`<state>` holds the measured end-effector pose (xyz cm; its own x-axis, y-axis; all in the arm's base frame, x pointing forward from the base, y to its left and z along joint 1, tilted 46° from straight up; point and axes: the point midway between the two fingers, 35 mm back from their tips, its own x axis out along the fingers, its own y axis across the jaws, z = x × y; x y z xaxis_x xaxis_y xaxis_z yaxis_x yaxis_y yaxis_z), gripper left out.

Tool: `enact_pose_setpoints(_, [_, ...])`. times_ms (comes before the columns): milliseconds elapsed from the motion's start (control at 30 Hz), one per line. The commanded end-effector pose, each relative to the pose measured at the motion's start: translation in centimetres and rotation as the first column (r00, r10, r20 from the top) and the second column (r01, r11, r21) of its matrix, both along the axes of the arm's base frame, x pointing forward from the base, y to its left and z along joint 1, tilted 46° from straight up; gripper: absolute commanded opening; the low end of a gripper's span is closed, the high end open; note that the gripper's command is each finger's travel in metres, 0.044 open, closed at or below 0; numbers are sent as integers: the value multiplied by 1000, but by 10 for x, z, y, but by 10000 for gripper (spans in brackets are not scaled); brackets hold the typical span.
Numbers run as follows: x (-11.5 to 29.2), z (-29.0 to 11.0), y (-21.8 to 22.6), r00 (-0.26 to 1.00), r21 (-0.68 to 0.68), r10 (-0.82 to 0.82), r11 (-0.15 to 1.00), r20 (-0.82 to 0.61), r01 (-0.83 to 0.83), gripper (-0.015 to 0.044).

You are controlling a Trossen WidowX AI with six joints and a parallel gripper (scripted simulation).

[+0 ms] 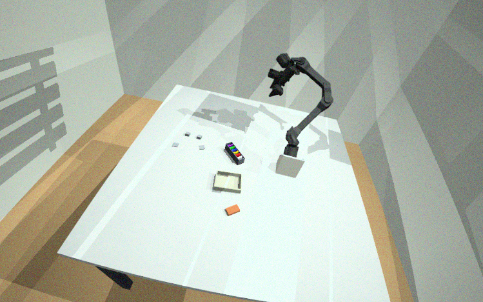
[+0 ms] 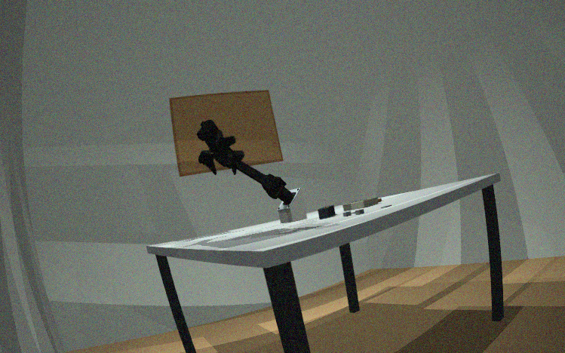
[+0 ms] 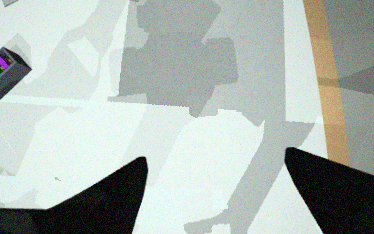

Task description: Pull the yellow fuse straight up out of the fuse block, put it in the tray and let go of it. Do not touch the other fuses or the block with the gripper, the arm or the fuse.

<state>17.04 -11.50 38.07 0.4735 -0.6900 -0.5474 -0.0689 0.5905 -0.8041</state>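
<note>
Presumably light, stiff, slick: yellow fuse [image 1: 237, 153] seated in fuse block [image 1: 234, 153] among neighbours; best pinched by exposed top. Hand [image 1: 274, 91] high above worktop [image 1: 182, 225], fingers apart, holding nothing.

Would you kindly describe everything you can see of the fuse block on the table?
The dark rectangular fuse block is a long, narrow, matte black box lying flat on the white table, angled across it. A row of small coloured fuses sits in its top: purple, green, blue, yellow and red, with a white end. It lies just beyond the shallow beige tray, apart from it, near the arm's base. Nothing touches it; the open gripper hangs high above the table, away from it.
</note>
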Motion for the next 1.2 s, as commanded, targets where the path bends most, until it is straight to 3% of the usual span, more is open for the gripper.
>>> enact_pose_setpoints(0, [1, -1, 0, 1000, 4, 2, 1000, -2, -2, 374])
enact_pose_setpoints(400, [92, -99, 35, 974, 142, 93, 988, -208, -64, 74])
enact_pose_setpoints(633, [123, -159, 63, 940, 176, 129, 981, -317, -75, 74])
enact_pose_setpoints(767, [135, -220, 86, 888, 146, 124, 987, -442, -65, 74])
enact_pose_setpoints(1067, [119, -356, 136, 720, -1, 112, 988, -685, -155, 74])
enact_pose_setpoints(1167, [112, -374, 142, 692, -27, 108, 983, -714, -182, 74])
